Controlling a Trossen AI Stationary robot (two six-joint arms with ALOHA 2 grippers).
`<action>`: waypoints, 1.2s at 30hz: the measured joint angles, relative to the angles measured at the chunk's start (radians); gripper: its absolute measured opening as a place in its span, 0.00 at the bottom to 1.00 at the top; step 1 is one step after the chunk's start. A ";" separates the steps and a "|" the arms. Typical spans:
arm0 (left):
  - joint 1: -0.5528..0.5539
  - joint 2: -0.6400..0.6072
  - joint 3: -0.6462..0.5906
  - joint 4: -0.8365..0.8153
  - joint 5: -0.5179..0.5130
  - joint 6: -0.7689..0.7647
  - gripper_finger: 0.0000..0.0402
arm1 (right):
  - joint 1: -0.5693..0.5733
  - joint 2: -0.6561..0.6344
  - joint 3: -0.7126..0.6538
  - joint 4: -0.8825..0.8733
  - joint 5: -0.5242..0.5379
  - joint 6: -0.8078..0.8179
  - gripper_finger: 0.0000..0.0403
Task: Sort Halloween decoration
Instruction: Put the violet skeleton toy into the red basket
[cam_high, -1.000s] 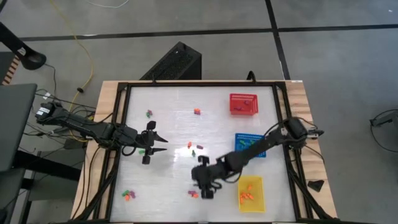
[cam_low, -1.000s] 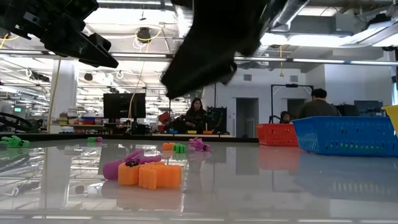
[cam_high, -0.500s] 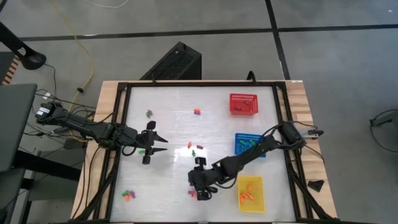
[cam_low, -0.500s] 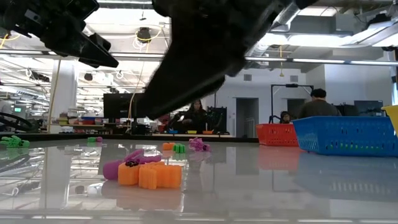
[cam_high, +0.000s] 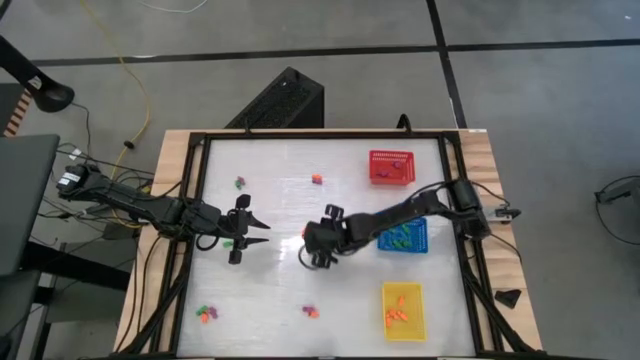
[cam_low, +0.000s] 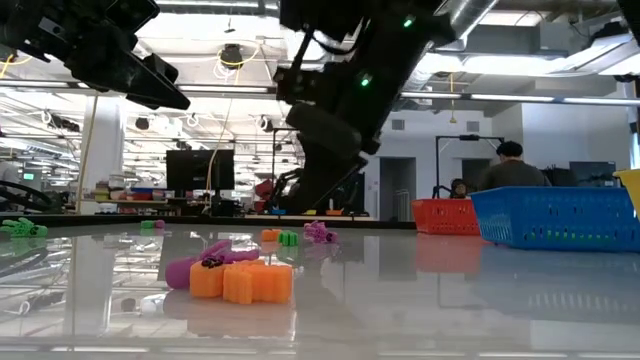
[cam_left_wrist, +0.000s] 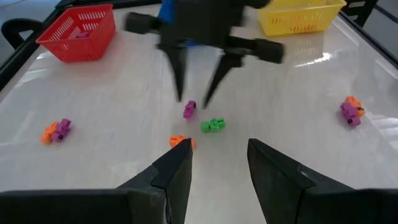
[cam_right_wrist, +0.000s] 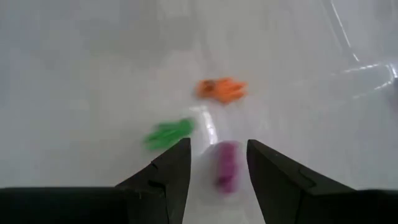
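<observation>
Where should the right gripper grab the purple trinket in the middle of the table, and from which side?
Across its narrow middle, from straight above. The purple trinket lies flat and elongated, with the right gripper already open over it. The green trinket and orange trinket lie apart from it, so the fingers probably have room.

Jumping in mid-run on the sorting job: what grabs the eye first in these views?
The right gripper stands out first: open at the table's middle, poised over a small cluster of a purple trinket, a green trinket and an orange trinket. Next come three bright baskets along the right side: the red basket farthest back, the blue basket in the middle, the yellow basket nearest. The left gripper waits open at the left.
</observation>
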 joint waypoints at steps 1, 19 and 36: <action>0.000 0.000 0.000 0.000 0.000 0.000 0.37 | -0.014 0.000 0.001 0.001 -0.006 -0.010 0.46; 0.000 0.000 0.000 -0.008 0.000 -0.004 0.37 | -0.066 0.062 0.001 -0.003 -0.127 -0.037 0.47; -0.074 -0.197 0.107 -0.395 -0.283 -0.202 0.37 | -0.016 -0.005 0.029 -0.059 -0.123 -0.086 0.08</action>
